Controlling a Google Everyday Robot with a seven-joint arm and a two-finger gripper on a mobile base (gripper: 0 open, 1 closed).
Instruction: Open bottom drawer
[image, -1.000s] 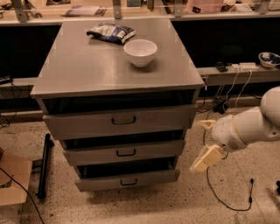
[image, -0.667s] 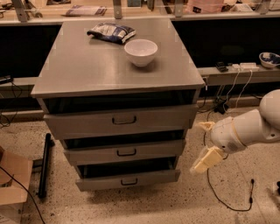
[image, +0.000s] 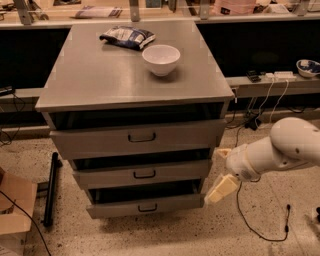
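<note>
The grey three-drawer cabinet (image: 135, 80) stands in the middle of the camera view. The bottom drawer (image: 120, 208) is the lowest, shallow front with a small dark loop handle (image: 147, 207); it sits a little further out than the middle drawer (image: 110, 176) above it, with a dark gap over it. My gripper (image: 221, 171) is at the cabinet's right side, level with the middle and bottom drawers, beside their right ends. Its cream fingers (image: 223, 188) are spread apart and hold nothing. It is apart from the handle.
A white bowl (image: 161, 59) and a dark snack bag (image: 127, 36) lie on the cabinet top. Cables (image: 260, 220) run over the speckled floor at the right. A black bar (image: 50, 190) and a cardboard box (image: 15, 205) are at the left. A shelf (image: 270, 82) runs behind.
</note>
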